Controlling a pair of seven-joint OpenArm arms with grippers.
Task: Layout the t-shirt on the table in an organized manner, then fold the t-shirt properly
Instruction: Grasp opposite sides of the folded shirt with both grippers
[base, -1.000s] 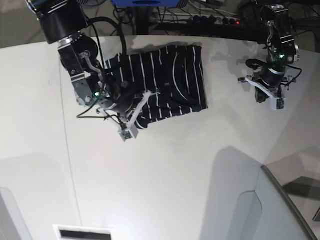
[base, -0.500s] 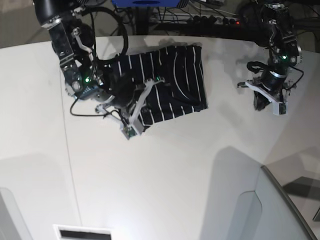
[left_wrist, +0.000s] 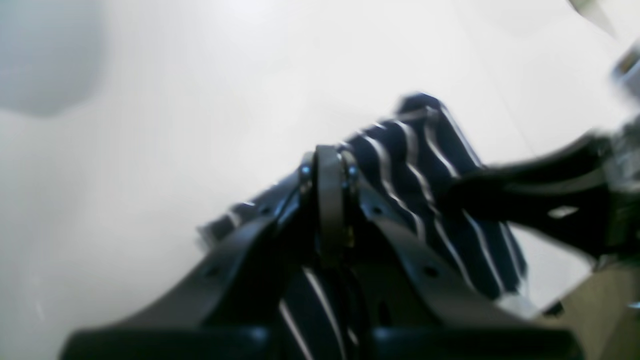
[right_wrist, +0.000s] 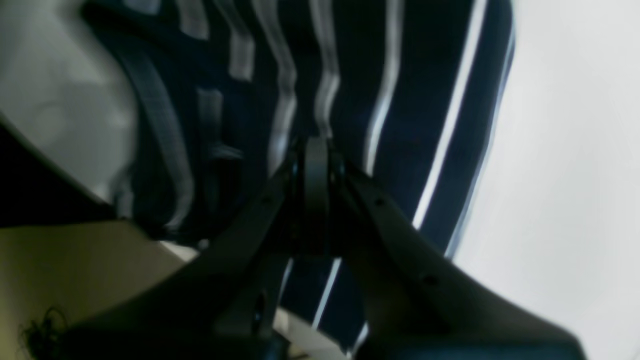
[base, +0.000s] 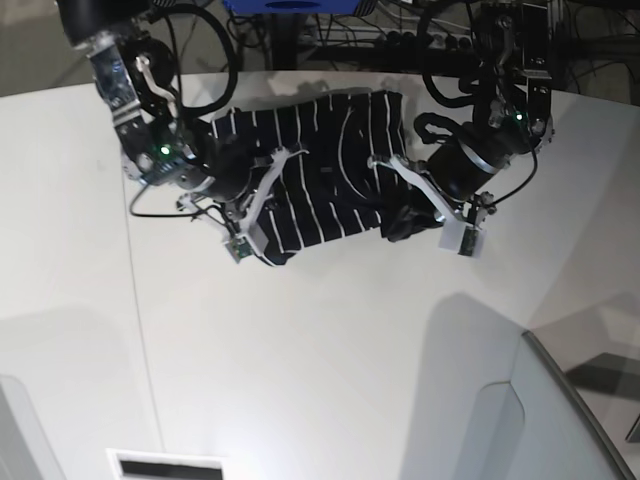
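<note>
The t-shirt (base: 330, 170), dark navy with thin white stripes, lies folded into a rough rectangle at the back middle of the white table (base: 330, 340). My right gripper (base: 262, 225) is shut and lies over the shirt's near left part. In the right wrist view its shut fingers (right_wrist: 316, 165) rest over striped cloth (right_wrist: 400, 90). My left gripper (base: 402, 222) is shut at the shirt's near right corner. In the left wrist view its fingers (left_wrist: 327, 190) point across the shirt (left_wrist: 430, 165). No cloth shows pinched in my left gripper; my right gripper holds a bit of the shirt.
The table's curved back edge (base: 440, 75) runs just behind the shirt, with cables and a power strip (base: 440, 40) beyond it. A thin seam (base: 140, 330) crosses the table on the left. A grey panel (base: 560, 420) stands at the near right.
My left arm has swung in from the far right to the shirt's near right corner. My right arm has shifted up and back over the shirt's left part. The shirt has barely moved.
</note>
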